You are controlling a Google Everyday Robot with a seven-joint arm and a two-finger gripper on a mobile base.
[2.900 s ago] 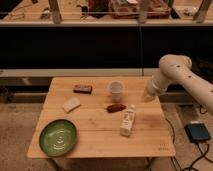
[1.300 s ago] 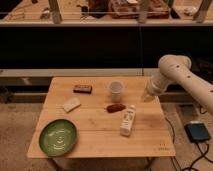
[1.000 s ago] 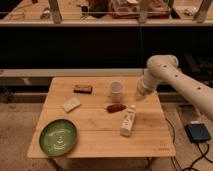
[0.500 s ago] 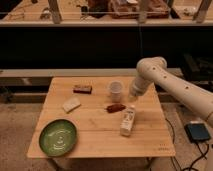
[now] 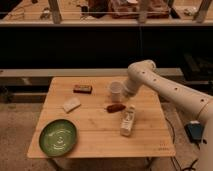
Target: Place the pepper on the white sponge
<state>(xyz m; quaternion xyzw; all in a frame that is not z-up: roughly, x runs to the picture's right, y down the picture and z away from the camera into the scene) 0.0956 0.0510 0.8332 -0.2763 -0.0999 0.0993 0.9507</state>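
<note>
Arm (image 5: 172,91) cut off at right edge, claw (image 5: 124,96) beside white cup (image 5: 115,90).

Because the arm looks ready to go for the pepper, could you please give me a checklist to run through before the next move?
1. The pepper lies free on the table: ok.
2. The white sponge has nothing on top: ok.
3. The gripper is over the pepper: not ok; it hangs behind it, by the white cup.
4. Room around the pepper: not ok; the cup and the white carton sit close.
5. Straight route from pepper to sponge is free: ok; the dark block and green plate lie off it.
</note>
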